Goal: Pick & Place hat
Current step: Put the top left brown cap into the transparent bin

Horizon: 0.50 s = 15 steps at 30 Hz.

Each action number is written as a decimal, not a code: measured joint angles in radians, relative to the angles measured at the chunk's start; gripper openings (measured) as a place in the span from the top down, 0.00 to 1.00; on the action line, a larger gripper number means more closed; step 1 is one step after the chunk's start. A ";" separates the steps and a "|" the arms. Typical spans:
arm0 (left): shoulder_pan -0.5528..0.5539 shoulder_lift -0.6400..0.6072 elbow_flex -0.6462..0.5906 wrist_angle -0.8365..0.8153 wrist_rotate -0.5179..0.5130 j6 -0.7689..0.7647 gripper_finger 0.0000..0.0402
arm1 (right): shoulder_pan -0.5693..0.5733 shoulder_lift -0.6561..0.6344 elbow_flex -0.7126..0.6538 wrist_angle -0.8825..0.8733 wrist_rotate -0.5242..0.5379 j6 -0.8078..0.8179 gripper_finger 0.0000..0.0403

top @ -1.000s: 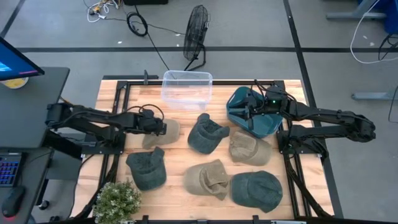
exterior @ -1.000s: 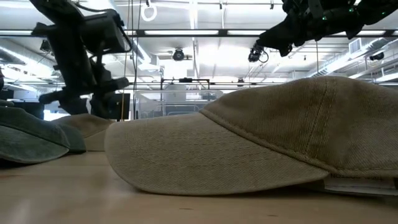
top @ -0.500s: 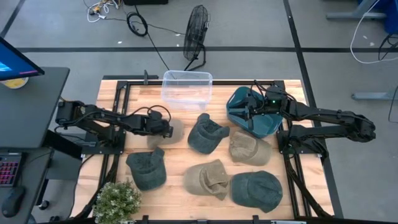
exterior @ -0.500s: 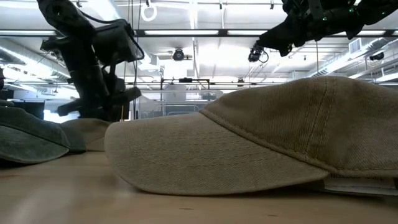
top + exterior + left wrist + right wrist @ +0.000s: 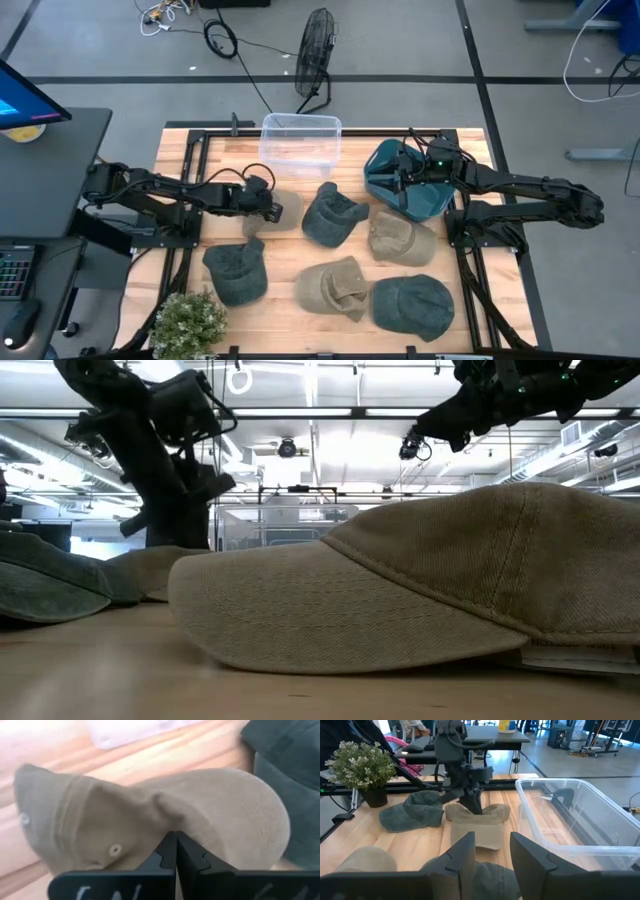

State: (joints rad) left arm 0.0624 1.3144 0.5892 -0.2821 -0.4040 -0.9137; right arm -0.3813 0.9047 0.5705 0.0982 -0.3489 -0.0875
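A tan hat [image 5: 283, 212] lies on the wooden table's left half, brim and crown resting on the wood; it also shows in the left wrist view [image 5: 225, 810] and the right wrist view [image 5: 477, 827]. My left gripper [image 5: 266, 206] is down on its crown, fingers shut [image 5: 175, 847]. It shows in the low view [image 5: 175, 525] at the left. A clear plastic bin [image 5: 300, 140] stands at the far edge. My right gripper [image 5: 400, 174] is open [image 5: 492, 847] and empty, raised above a teal bin [image 5: 425, 195] at the far right. My left gripper is shut on the tan hat's crown [image 5: 162, 812], where the cloth puckers into a fold just ahead of the fingertips. The fingers come slanting down from the table's left side. The hat still lies on the table.
Several more hats lie on the table: dark green ones [image 5: 333, 214] [image 5: 236, 272] [image 5: 412, 305] and tan ones [image 5: 400, 240] [image 5: 332, 287], the last close before the low camera [image 5: 400, 590]. A potted plant [image 5: 187, 322] stands at the near left corner.
My left gripper has gone toward the table's right edge, over the tan hat and onto its crown, tipping as it went. The tan hat has shifted a little to the right with it. My right arm has kept still.
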 joint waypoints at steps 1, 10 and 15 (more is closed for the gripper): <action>0.000 -0.014 0.000 -0.001 0.000 0.011 0.99 | 0.000 0.000 0.000 -0.001 0.000 0.000 0.68; 0.009 -0.054 0.000 -0.007 0.076 0.094 0.91 | 0.001 0.000 0.000 -0.005 0.000 0.000 0.68; 0.057 -0.054 0.000 -0.006 0.153 0.099 0.73 | 0.012 0.000 0.000 -0.006 0.000 0.000 0.68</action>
State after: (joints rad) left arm 0.1195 1.2603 0.5896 -0.2881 -0.2506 -0.8146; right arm -0.3688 0.9047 0.5705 0.0923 -0.3489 -0.0872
